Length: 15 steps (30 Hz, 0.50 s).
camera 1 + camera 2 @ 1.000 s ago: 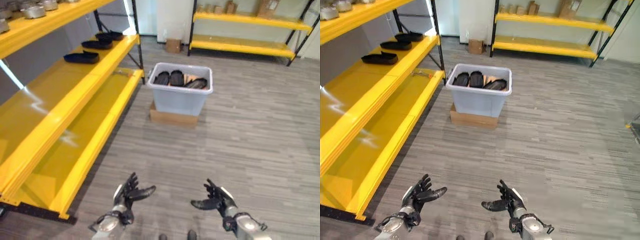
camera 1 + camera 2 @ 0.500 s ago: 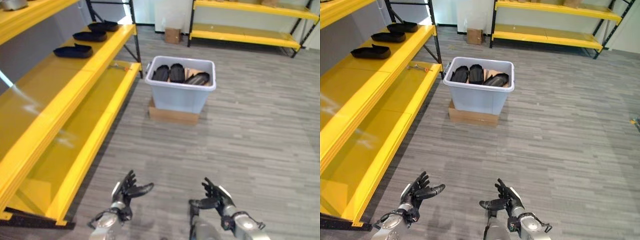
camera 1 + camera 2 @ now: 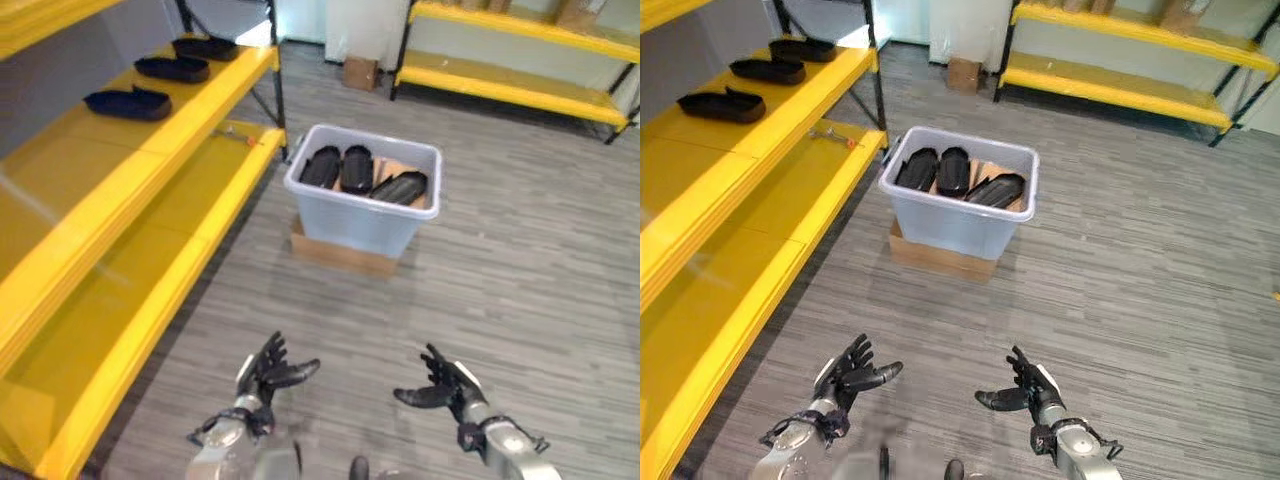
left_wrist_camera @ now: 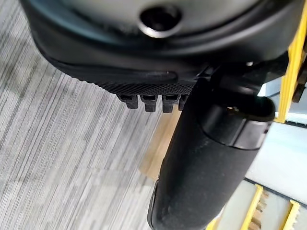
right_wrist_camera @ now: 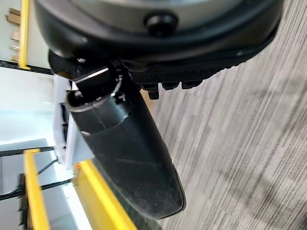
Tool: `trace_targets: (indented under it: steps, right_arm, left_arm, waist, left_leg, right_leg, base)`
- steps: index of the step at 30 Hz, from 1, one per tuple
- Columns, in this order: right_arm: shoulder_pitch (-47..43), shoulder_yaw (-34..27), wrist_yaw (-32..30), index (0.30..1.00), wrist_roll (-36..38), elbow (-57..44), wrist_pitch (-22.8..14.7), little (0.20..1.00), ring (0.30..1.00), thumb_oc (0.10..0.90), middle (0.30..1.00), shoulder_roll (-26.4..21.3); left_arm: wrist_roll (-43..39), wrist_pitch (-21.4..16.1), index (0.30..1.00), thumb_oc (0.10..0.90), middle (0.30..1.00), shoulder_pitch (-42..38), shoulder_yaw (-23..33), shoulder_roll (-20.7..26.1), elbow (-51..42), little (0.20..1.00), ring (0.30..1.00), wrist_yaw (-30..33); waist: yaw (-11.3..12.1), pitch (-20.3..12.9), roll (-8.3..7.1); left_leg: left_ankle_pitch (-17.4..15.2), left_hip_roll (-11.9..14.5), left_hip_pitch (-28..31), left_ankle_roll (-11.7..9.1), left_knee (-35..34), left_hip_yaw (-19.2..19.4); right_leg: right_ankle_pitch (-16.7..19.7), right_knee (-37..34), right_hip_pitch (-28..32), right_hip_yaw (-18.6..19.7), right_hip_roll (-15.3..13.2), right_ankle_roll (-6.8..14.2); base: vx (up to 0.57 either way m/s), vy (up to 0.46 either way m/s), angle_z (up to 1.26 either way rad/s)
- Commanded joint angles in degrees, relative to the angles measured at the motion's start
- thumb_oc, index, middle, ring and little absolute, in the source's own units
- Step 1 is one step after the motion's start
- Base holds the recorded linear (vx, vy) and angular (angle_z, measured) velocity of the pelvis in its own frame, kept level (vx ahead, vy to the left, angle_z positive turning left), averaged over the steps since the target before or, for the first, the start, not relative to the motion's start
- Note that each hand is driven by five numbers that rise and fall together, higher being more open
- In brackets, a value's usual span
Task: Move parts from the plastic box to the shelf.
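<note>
On the left, three black parts [image 3: 128,102] lie flat on the yellow shelf [image 3: 150,170], spaced in a row along its length. Three more dark parts [image 3: 357,168] sit side by side in the grey plastic box [image 3: 360,210] on the floor, two with their long axes running from the near wall toward the far one, the right one slanted. Low in front, well apart from the box, the left hand [image 3: 266,372] and right hand [image 3: 445,383] hover over the floor, fingers spread and empty.

My four cameras: two head eyes, one on each wrist.

From the head I look down and forward; both eyes share the plastic box [image 3: 362,190], yellow shelf [image 3: 150,150] and floor [image 3: 1160,280]. Each wrist camera sits tight against its hand, facing floor.
</note>
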Motion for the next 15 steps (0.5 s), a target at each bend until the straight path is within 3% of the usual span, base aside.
trace_targets:
  steps: [1,2,3,5,6,11,15]
  right_arm:
    - [-1.5,-0.9,0.4,1.000,1.8,-5.0,-4.8,1.000,1.000,0.900,1.000,-1.1]
    - [-1.5,-0.9,0.4,1.000,1.8,-5.0,-4.8,1.000,1.000,0.900,1.000,-1.1]
    - [-1.7,-0.5,0.5,1.000,1.2,-4.7,-4.6,1.000,1.000,0.900,1.000,-0.9]
    - [-1.6,-0.5,0.8,1.000,1.1,-4.3,-4.3,1.000,1.000,0.900,1.000,-0.6]
    - [-1.0,-0.4,1.6,1.000,0.6,-4.0,-3.9,1.000,1.000,0.900,1.000,0.1]
    - [-0.5,-0.4,2.6,1.000,-0.1,-4.8,-3.4,1.000,1.000,0.900,1.000,1.4]
    - [-0.8,-0.2,2.5,1.000,-0.5,-4.3,-3.5,1.000,1.000,0.900,1.000,2.0]
  left_arm:
    - [0.4,-4.5,1.000,0.900,1.000,0.5,0.1,3.2,-5.8,1.000,1.000,0.3]
    - [0.4,-4.4,1.000,0.900,1.000,0.5,0.1,3.2,-5.9,1.000,1.000,0.3]
    - [0.9,-4.3,1.000,0.900,1.000,0.9,0.8,3.6,-6.4,1.000,1.000,0.3]
    - [0.8,-4.2,1.000,0.900,1.000,1.0,1.2,3.5,-6.5,1.000,1.000,0.3]
    - [1.2,-4.3,1.000,0.900,1.000,1.3,1.7,3.6,-6.5,1.000,1.000,0.1]
    - [1.3,-4.6,1.000,0.900,1.000,1.2,2.0,4.6,-7.0,1.000,1.000,-0.1]
    - [1.7,-4.6,1.000,0.900,1.000,1.2,1.8,4.7,-6.8,1.000,1.000,0.3]
  waist:
    - [1.8,-1.3,0.34]
    - [1.8,-1.2,0.26]
    - [2.7,-1.0,0.89]
    - [2.8,-1.2,0.82]
    - [2.8,-2.4,0.77]
    - [3.0,-4.7,0.14]
    - [3.3,-5.2,0.13]
  left_leg:
    - [9.9,0.7,8.9,1.0,-20.0,3.4]
    - [10.0,0.7,9.2,1.0,-20.3,3.5]
    - [13.0,0.4,9.2,0.2,-24.3,1.3]
    - [12.6,-0.1,9.8,0.2,-24.4,1.2]
    - [11.0,-1.0,12.3,1.1,-26.0,1.5]
    - [4.9,-3.9,13.0,3.7,-21.9,4.6]
    - [2.7,-5.1,14.2,5.1,-21.6,5.1]
  right_leg:
    - [-0.4,3.0,-1.7,2.6,0.5,4.8]
    - [-0.4,3.0,-1.6,2.7,0.5,4.8]
    - [-1.1,3.2,-0.1,3.8,1.2,4.9]
    - [-1.5,3.5,0.5,4.1,1.0,5.1]
    - [-2.1,3.6,1.9,4.7,0.5,6.0]
    - [-3.1,4.1,3.8,5.1,-3.2,8.7]
    - [-2.0,7.9,2.5,5.2,-4.6,10.0]
  base:
    - [0.22,0.084,-0.31]
    - [0.22,0.114,-0.28]
    - [0.15,0.085,-0.14]
    - [0.24,0.149,-0.58]
    - [0.43,0.285,-0.81]
    - [0.32,0.246,-0.19]
    - [0.15,0.156,0.03]
